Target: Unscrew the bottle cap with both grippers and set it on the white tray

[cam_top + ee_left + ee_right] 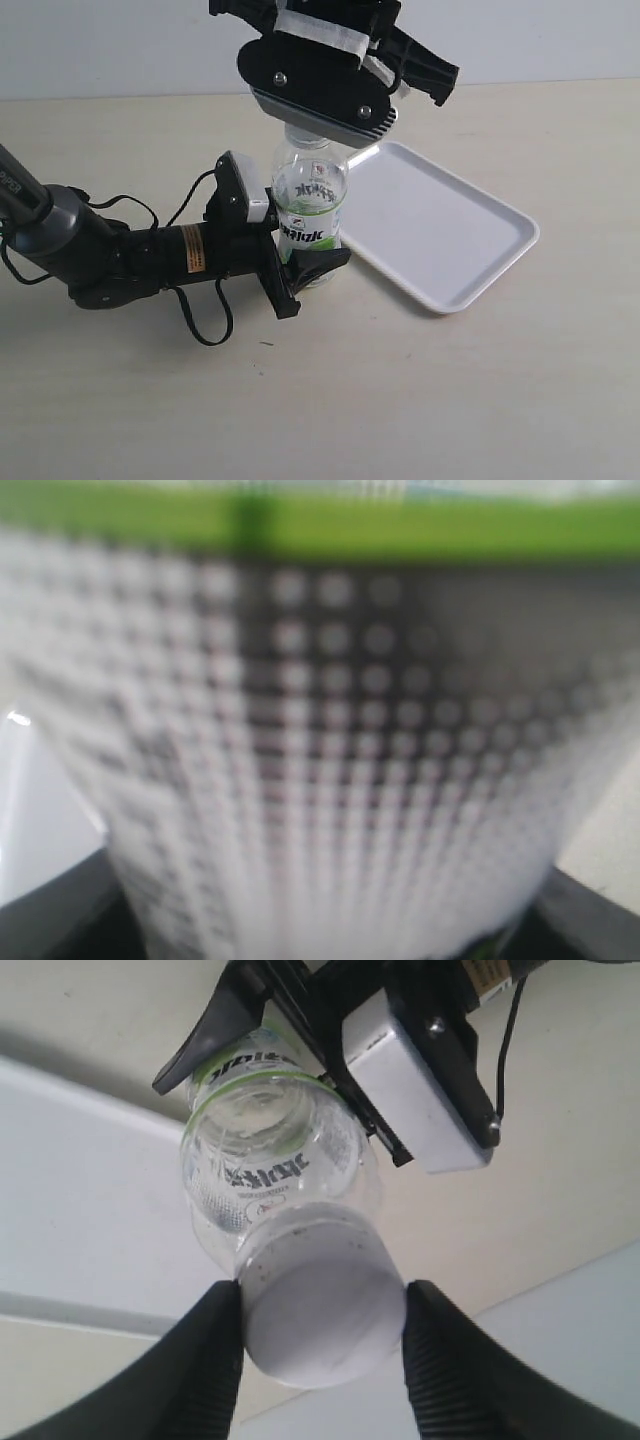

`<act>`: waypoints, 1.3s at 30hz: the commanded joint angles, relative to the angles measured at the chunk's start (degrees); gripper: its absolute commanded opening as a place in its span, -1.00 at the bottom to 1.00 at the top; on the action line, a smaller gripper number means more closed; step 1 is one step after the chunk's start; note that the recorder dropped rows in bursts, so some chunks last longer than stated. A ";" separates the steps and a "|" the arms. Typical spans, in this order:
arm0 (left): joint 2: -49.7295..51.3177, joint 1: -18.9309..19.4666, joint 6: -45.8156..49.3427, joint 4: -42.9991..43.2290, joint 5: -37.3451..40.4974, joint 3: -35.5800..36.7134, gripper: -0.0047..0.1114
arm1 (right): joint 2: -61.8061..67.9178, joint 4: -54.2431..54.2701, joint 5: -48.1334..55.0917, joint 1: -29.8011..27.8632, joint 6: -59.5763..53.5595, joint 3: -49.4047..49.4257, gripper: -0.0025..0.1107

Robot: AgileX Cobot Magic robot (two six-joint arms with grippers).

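The bottle stands upright on the table, just beside the white tray. My left gripper is shut on its lower body, a finger on each side. In the left wrist view the blurred label of the bottle fills the picture. My right gripper sits on top of the bottle and hides the bottle cap in the exterior view. In the right wrist view the white bottle cap sits on the neck, and the right gripper is shut on it, both ribbed fingers touching its sides.
The left arm and its looping black cables lie low over the table, left of the bottle. The tray lies to the right of the bottle with nothing on it. Bare beige table stretches in front.
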 commanded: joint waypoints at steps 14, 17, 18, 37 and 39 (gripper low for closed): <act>-0.45 -0.12 -0.27 1.02 1.42 0.17 -0.89 | 0.95 -0.88 1.39 0.17 -2.34 0.25 0.15; -0.45 -0.12 -0.27 0.78 1.42 0.17 -0.89 | 0.95 0.21 1.39 0.17 2.82 0.25 0.25; -0.45 -0.12 -0.27 0.78 1.42 0.17 -0.89 | 0.95 0.21 1.39 0.17 4.05 0.25 0.25; -0.45 -0.12 -0.38 0.99 1.42 0.17 -0.89 | -2.15 8.97 -1.13 0.17 56.04 0.25 0.25; -0.45 -0.12 -0.38 0.99 1.42 0.17 -0.89 | -2.15 8.54 -1.00 0.17 69.07 0.25 0.25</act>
